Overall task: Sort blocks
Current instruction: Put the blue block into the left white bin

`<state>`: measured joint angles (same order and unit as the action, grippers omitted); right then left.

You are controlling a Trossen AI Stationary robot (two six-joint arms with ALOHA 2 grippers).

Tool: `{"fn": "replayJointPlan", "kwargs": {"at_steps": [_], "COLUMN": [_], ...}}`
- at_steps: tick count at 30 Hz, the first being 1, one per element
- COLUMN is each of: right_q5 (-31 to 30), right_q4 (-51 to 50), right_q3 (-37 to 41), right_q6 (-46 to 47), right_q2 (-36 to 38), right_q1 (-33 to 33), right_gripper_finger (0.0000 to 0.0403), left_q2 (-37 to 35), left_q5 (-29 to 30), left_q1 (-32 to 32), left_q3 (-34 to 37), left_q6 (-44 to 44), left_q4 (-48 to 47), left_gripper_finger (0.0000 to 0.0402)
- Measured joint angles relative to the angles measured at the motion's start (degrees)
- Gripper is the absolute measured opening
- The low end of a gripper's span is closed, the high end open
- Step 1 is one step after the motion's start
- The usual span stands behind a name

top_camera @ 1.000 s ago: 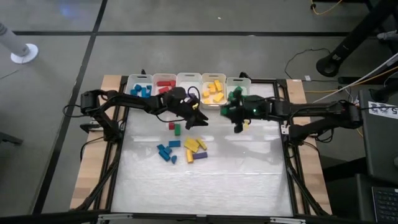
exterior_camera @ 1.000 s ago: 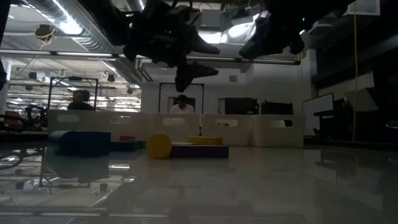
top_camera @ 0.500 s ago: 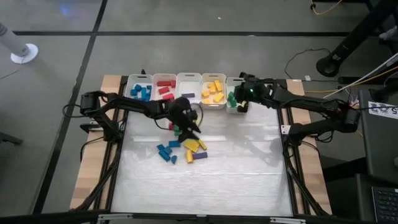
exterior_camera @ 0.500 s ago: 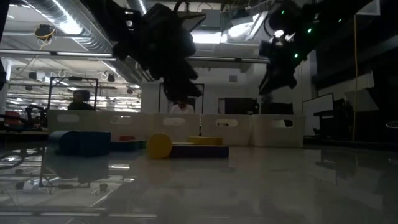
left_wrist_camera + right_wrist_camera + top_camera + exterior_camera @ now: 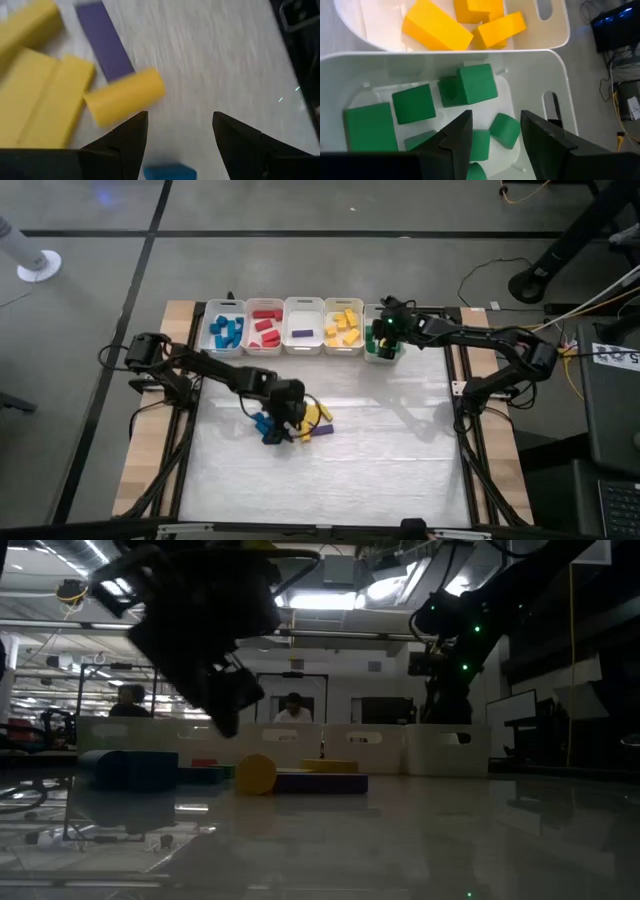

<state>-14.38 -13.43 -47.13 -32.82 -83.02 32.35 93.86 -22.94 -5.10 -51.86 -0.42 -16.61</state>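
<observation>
Blocks still waiting to be sorted lie in a small loose pile [image 5: 292,423] on the white mat, mid-table: blue, yellow and purple pieces lying close together. The left gripper [image 5: 283,418] is down right over that pile, its fingers spread wide and empty. Past them in its wrist view you see a yellow cylinder [image 5: 125,96] touching the end of a purple bar [image 5: 104,40], flat yellow blocks [image 5: 42,102] beside it, and a blue block [image 5: 170,172] right under the fingertips.

Across the table, the right gripper [image 5: 385,340] hangs over the green bin [image 5: 530,65] at the end of the bin row [image 5: 303,325], fingers parted with nothing between them; green cubes [image 5: 476,83] lie loose below it.

The risk, I'd say, sits with the left arm. The pieces are packed so tightly that wide fingers coming down could straddle two colours at once, or nudge the cylinder so it rolls away. A grab at the blue block could drag a neighbour along. The right arm's worry is smaller: pulling back low could clip the wall of the bin and shift it against the yellow bin [image 5: 540,30] beside it.
</observation>
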Motion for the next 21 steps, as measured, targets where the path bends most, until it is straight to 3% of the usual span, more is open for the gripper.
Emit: {"fn": "replayJointPlan", "kwargs": {"at_steps": [5,12,21], "right_q5": [0.03,0.05,0.07], "right_q4": [0.20,0.09,0.07], "right_q3": [0.00,0.00,0.00], "right_q6": [-0.02,-0.04,-0.04], "right_q2": [-0.59,-0.57,-0.57], "right_q1": [-0.04,-0.05,-0.06], "right_gripper_finger": [0.0167,0.0167,0.0167], "left_q2": [0.00,0.00,0.02], "left_q5": [6.64,21.41,25.67], "left_q1": [-4.41,-9.67,-14.63], "left_q3": [0.00,0.00,-3.73], "left_q6": [1.24,9.25,11.07], "left_q4": [-3.71,-7.05,-8.07], "left_gripper_finger": [0.0211,0.0211,0.0211]}}
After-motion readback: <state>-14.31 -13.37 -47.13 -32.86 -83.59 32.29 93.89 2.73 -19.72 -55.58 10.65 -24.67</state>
